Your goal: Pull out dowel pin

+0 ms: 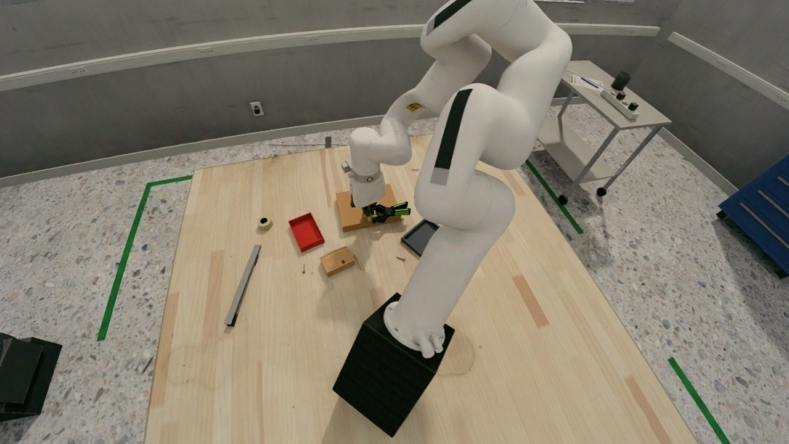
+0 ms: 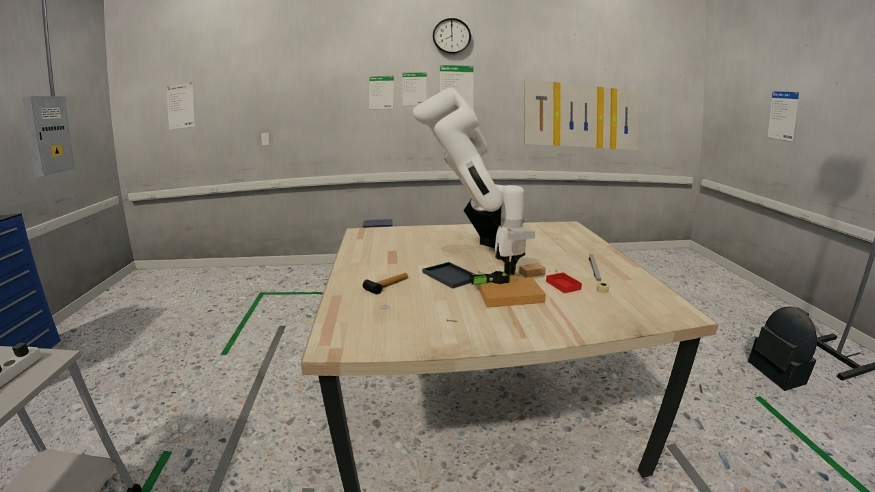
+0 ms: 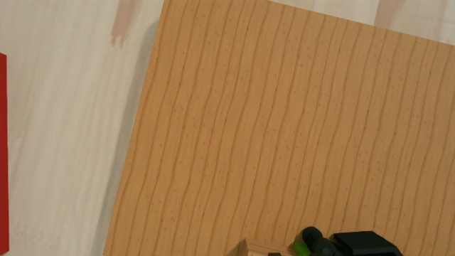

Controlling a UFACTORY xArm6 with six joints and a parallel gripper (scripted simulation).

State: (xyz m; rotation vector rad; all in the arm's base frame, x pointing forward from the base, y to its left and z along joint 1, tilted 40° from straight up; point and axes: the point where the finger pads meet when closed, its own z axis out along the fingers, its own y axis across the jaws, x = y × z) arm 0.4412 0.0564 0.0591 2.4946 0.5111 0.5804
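Observation:
The bench board (image 1: pixel 347 214) lies mid-table; it also shows in the exterior view (image 2: pixel 511 291) and fills the wrist view (image 3: pixel 284 124). My gripper (image 1: pixel 368 211) points straight down at the board's near edge, beside the green and black spring clamp (image 1: pixel 390 211). It is shut on the dowel pin, which my fingers and wrist hide. In the wrist view only a corner of the small wooden block (image 3: pixel 254 249) shows at the bottom edge, next to the clamp (image 3: pixel 341 243). My fingers and the bench stop do not show clearly in any view.
A red tray (image 1: pixel 306 232) lies left of the board and a dark tray (image 1: pixel 419 236) right of it. A second wooden block with a hole (image 1: pixel 336 260) lies loose in front. A tape roll (image 1: pixel 264 222), a metal bar (image 1: pixel 242 284) and a hammer (image 2: pixel 384 283) lie farther off.

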